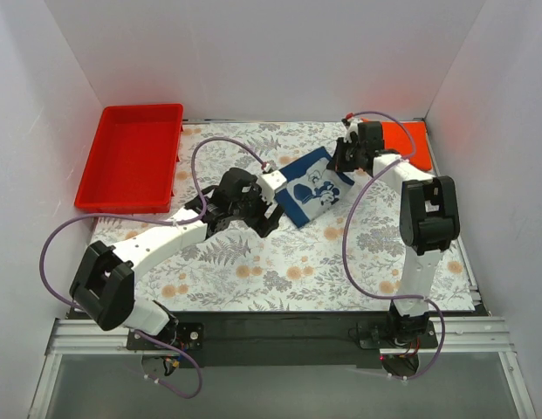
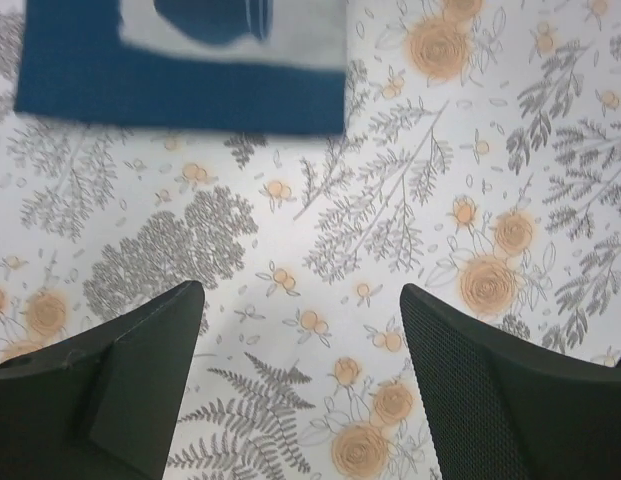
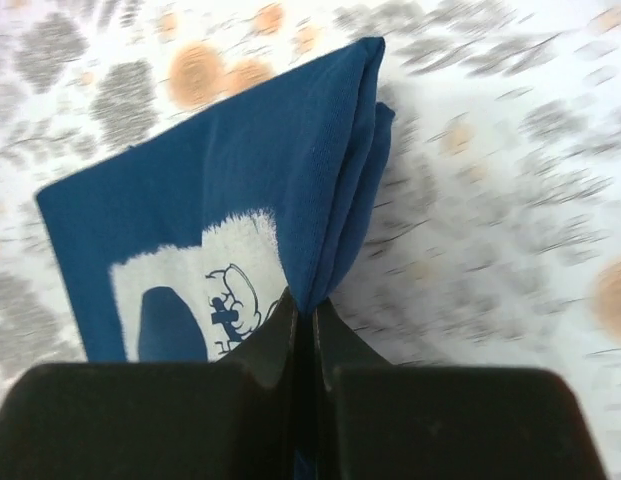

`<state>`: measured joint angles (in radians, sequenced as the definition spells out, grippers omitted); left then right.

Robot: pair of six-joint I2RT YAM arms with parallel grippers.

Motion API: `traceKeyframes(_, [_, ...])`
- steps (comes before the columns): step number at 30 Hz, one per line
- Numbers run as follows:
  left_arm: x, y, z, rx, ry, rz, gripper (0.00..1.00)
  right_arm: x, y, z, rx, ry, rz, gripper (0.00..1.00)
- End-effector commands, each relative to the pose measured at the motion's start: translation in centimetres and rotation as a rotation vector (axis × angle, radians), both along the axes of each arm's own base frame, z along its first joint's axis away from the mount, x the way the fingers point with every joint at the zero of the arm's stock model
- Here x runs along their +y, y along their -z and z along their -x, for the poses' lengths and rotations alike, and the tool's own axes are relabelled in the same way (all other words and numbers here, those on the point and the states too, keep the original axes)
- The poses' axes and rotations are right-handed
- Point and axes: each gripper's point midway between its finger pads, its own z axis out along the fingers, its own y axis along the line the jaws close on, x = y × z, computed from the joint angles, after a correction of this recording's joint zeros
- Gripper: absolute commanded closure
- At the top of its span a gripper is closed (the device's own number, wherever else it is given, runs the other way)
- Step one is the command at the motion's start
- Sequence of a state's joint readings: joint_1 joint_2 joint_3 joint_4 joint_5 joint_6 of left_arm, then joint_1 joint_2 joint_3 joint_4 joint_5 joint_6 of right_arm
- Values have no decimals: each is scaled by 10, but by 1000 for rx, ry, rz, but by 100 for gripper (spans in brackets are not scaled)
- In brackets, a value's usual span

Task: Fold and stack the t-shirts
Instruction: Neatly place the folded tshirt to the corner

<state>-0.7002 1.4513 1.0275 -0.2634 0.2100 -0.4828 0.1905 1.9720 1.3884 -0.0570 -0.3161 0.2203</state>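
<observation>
The folded navy t-shirt (image 1: pixel 312 188) with a white cartoon print lies mid-table; it shows in the left wrist view (image 2: pixel 180 70) and the right wrist view (image 3: pixel 220 210). The orange-red t-shirt (image 1: pixel 403 140) lies folded at the far right corner, partly hidden by the right arm. My right gripper (image 3: pixel 312 310) is shut on the navy shirt's folded edge and lifts that edge; in the top view it (image 1: pixel 345 157) is at the shirt's far right corner. My left gripper (image 2: pixel 300 340) is open and empty over bare cloth, just near-left of the navy shirt in the top view (image 1: pixel 264 214).
A rigid red plastic tray (image 1: pixel 131 157) stands at the far left, partly off the floral tablecloth (image 1: pixel 279 262). White walls enclose the table on three sides. The arm bases sit on the black rail (image 1: pixel 279 332) at the near edge.
</observation>
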Motion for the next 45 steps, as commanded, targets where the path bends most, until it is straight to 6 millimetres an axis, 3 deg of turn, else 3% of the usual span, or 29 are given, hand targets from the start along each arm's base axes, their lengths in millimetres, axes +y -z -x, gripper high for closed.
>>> traceKeyframes(1, [14,5,31,108,14,-7,21,-48,-4,-35,-78,-5,212,99])
traceKeyframes(2, [15,5,34,116,16,-4,20,-53,-23,-52,-135,-11,241,99])
traceKeyframes(8, [19,10,38,141,5,4,19,-91,-53,-102,-260,15,396,99])
traceKeyframes(9, [20,11,38,145,2,2,18,-95,-73,-113,-308,23,407,99])
traceKeyframes(11, [20,12,39,150,6,2,18,-105,-77,-125,-330,37,448,99])
traceKeyframes(12, [20,13,39,152,7,1,18,-110,-95,-134,-367,53,456,99])
traceKeyframes(16, [21,13,39,149,7,-1,17,-122,-119,-147,-421,95,491,99])
traceKeyframes(21, [23,18,39,151,7,-17,16,-134,-145,-149,-464,140,510,99])
traceKeyframes(34, [22,21,36,151,7,-29,15,-141,-201,-131,-539,168,513,99])
traceKeyframes(45, [22,18,33,136,10,-34,15,-140,-220,-122,-546,181,496,99])
